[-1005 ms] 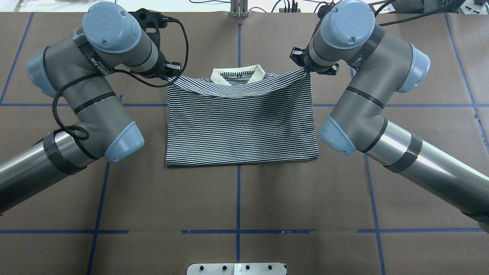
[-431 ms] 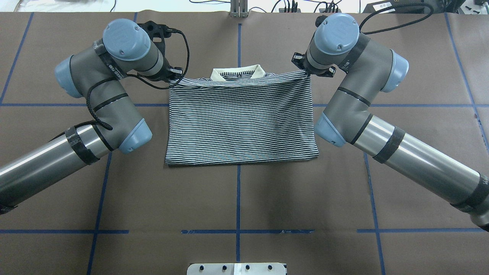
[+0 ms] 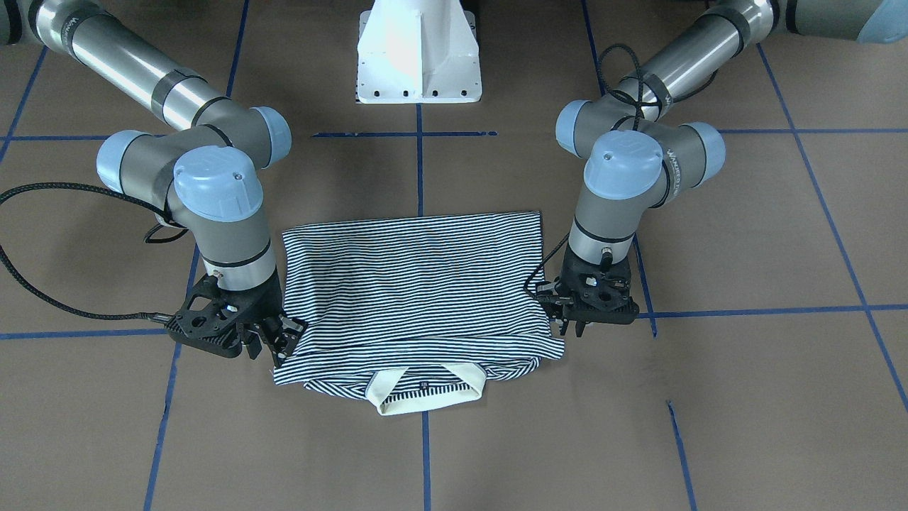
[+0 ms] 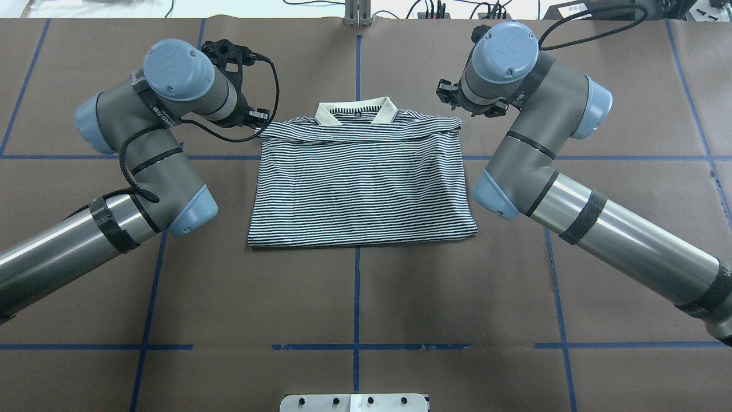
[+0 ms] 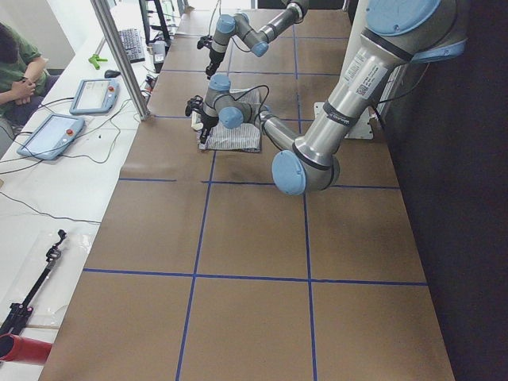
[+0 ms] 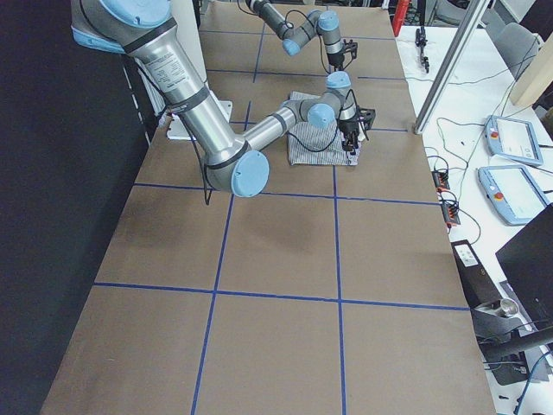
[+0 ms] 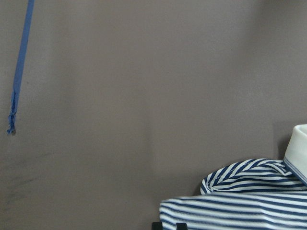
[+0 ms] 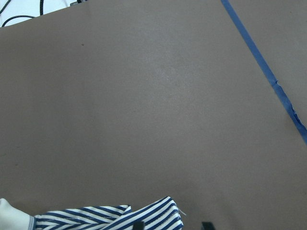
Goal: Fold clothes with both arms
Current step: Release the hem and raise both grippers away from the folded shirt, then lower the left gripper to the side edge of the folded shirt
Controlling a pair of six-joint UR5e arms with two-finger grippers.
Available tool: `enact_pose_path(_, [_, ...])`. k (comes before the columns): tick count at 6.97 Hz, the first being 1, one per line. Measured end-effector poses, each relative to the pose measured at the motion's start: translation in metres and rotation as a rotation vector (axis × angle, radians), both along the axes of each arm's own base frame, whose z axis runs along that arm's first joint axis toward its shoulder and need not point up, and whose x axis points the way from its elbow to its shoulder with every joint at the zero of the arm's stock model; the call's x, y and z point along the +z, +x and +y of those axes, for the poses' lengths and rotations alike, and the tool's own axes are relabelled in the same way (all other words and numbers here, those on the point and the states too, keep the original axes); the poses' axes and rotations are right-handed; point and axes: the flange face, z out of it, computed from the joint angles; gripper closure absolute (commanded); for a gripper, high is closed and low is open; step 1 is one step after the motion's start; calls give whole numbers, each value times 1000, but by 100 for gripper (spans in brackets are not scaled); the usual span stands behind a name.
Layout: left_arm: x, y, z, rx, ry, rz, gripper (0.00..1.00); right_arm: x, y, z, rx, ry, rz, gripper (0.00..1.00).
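Observation:
The striped polo shirt (image 4: 360,183) (image 3: 411,284) lies folded in half on the brown table, its hem edge laid just short of the cream collar (image 4: 357,110). My left gripper (image 4: 258,117) (image 3: 569,328) hovers at the hem edge's left corner. Its jaws stand slightly apart over the cloth edge (image 7: 240,201). My right gripper (image 4: 457,106) (image 3: 278,344) sits just beyond the right corner. It is open, and the shirt corner (image 8: 120,218) lies loose on the table beside its tips. Neither gripper holds the cloth.
The white pedestal base (image 3: 418,57) stands behind the shirt on the robot's side. Blue tape lines (image 4: 357,297) grid the table. A side bench holds tablets (image 5: 48,135), and a person (image 5: 16,63) sits at its far end.
Both arms lowered the taut hem edge onto the shirt near the collar. The edge now lies slack, and both grippers have let go and drawn slightly away from the corners.

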Motion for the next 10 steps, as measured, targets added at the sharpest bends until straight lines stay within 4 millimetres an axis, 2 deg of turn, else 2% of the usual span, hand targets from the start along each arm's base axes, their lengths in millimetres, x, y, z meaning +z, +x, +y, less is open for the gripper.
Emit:
enact_pose_path(2, [-1, -22, 21, 45, 80, 14, 0, 20, 40, -15, -111, 49, 33, 0])
enact_pose_path(3, [3, -37, 43, 47, 86, 39, 3, 32, 62, -18, -155, 60, 35, 0])
enact_pose_path(4, [12, -49, 70, 47, 65, 78, 30, 37, 74, -16, -178, 71, 33, 0])
enact_pose_path(5, [24, -47, 104, 44, 13, 142, 44, 38, 79, -16, -186, 75, 30, 0])
enact_pose_path(6, [30, -29, 135, 20, -62, 205, 46, 38, 81, -15, -188, 77, 29, 0])
enact_pose_path(7, [34, 0, 165, -5, -128, 239, 46, 38, 82, -16, -187, 78, 28, 0])
enact_pose_path(8, [39, 22, 186, -12, -168, 248, 46, 38, 83, -16, -186, 79, 29, 0])
enact_pose_path(10, [44, 35, 198, -14, -189, 245, 46, 38, 85, -17, -184, 80, 28, 0])
